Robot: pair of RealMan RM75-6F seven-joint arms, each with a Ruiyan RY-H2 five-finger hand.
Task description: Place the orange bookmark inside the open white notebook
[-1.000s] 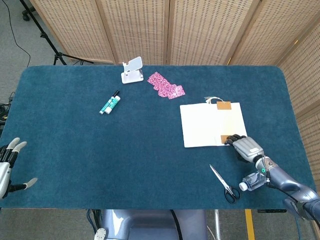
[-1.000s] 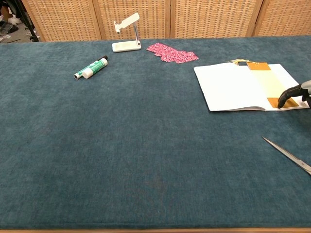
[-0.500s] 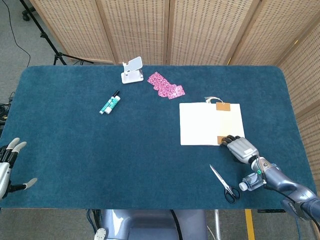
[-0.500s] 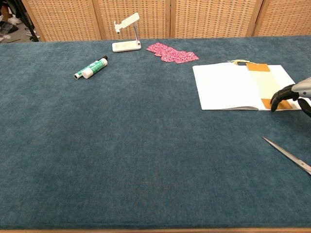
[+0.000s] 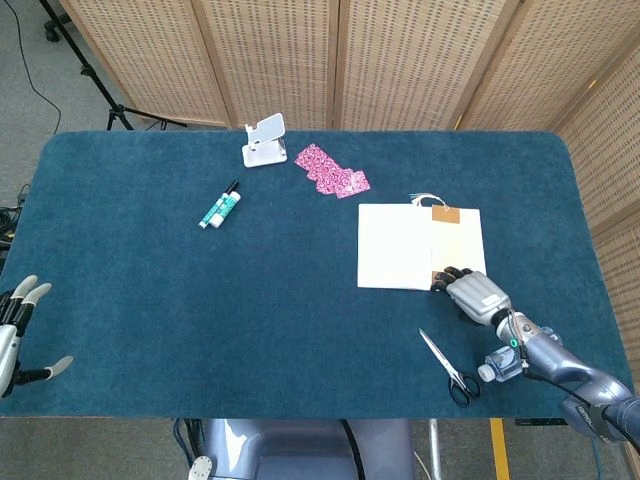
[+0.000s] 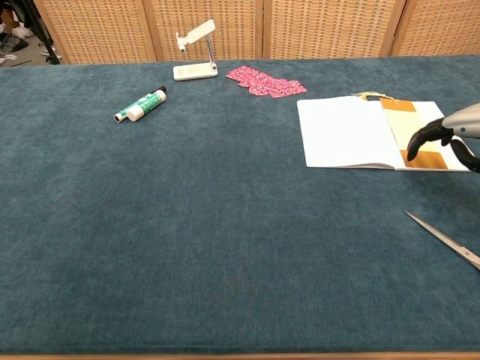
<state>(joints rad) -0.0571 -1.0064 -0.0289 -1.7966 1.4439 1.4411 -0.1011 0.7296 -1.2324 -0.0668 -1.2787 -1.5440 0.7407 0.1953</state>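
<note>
Right hand (image 5: 474,295) at the notebook's (image 5: 400,258) near right corner, dark fingertips (image 6: 421,140) curled down over the near end of the bookmark (image 6: 424,157). Whether touching it or just clear of it cannot be told from either view.

Bookmark lying on the right-hand page, running from near edge to far edge, its far end (image 5: 445,213) and pale tassel (image 5: 424,200) poking out past the page's far edge. Orange showing only at the two ends; middle looking paler, perhaps under a thin sheet, hard to tell.

Changed over the last second: hand moved leftward and slightly toward the far edge of the table (image 5: 120,300), and notebook and bookmark shifted with it, the notebook's near edge now farther from the scissors (image 5: 448,367). Reads as a nudge that slid the book on the cloth, not a lift. Bookmark already inside the open pages, so task close to done; likely left only to draw the hand clear without dragging the strip off.

Left hand (image 5: 18,335) at the near left corner, holding nothing, fingers spread.

Glue stick (image 5: 219,205), phone stand (image 5: 265,141) and pink cloth (image 5: 331,172) toward the far edge, untouched.
</note>
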